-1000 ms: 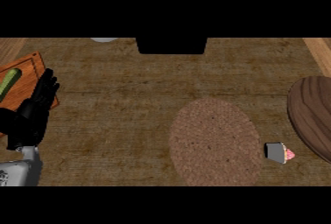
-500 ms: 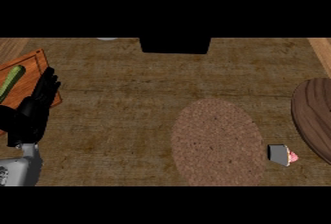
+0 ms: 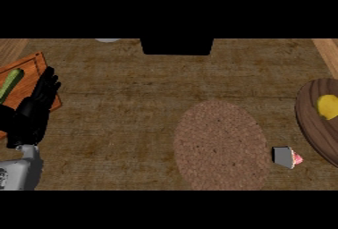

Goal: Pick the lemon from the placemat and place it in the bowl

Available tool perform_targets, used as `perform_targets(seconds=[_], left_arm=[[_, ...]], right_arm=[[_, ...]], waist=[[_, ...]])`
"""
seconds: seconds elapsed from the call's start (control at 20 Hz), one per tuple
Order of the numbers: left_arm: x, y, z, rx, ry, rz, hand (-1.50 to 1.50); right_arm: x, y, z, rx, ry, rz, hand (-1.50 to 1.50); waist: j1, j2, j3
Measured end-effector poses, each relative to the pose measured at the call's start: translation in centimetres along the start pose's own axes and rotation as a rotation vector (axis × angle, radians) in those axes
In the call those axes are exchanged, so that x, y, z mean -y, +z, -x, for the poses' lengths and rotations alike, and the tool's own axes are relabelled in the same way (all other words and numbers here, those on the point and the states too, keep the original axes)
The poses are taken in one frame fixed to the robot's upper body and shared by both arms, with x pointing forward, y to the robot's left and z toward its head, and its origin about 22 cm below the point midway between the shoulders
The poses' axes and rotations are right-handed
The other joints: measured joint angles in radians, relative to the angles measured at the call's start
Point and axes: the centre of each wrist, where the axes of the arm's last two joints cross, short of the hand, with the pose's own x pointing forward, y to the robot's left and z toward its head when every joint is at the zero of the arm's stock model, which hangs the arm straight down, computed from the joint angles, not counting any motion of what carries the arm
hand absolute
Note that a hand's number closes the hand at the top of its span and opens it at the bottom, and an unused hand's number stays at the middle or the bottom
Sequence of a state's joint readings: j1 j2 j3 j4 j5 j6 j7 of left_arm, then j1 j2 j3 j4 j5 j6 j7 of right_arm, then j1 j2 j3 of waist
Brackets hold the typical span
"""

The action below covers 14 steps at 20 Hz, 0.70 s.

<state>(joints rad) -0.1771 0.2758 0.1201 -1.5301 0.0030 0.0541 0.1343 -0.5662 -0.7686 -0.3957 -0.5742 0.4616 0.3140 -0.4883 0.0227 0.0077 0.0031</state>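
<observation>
The yellow lemon (image 3: 326,106) lies inside the dark wooden bowl (image 3: 311,124) at the right edge of the view, its outer side cut off by the frame; the bowl itself stands on the brown wood-grained counter (image 3: 132,98), just right of the oval woven brown placemat (image 3: 220,145), apart from it by a narrow strip of counter; nothing rests on the placemat; in that strip, touching neither the mat nor clearly the bowl, sits a small grey wedge with a pink end (image 3: 288,157), too small to identify. The left hand (image 3: 37,110) shows at the left side of the view, black, fingers straight and relaxed and pointing up the frame, holding nothing; its fingertips overlap the edge of an orange wooden cutting board (image 3: 26,70) in the upper left corner, on which a long green vegetable (image 3: 9,84) lies tilted; the grey forearm (image 3: 20,170) comes in from the lower left edge. A black rectangular block (image 3: 177,46) sits at the top middle of the counter; a pale rounded object (image 3: 108,40) just peeks in beside it at the top edge. The right hand is out of the frame.
</observation>
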Motion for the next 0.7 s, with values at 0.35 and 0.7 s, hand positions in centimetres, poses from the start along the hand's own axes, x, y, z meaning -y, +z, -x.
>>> perform_targets(seconds=[0.35, 0.7], left_arm=[[0.3, 0.5, 0.3, -0.001, 0.003, 0.001, 0.0], [0.4, 0.4, -0.1, 0.004, 0.004, -0.002, 0.0]], right_arm=[[3.6, 2.2, 2.2, 0.058, -0.424, 0.157, -1.5], [9.2, 8.4, 4.7, -0.035, -0.509, 0.204, -1.5]], waist=[[-0.005, 0.0, 0.001], [-0.002, 0.007, 0.004]])
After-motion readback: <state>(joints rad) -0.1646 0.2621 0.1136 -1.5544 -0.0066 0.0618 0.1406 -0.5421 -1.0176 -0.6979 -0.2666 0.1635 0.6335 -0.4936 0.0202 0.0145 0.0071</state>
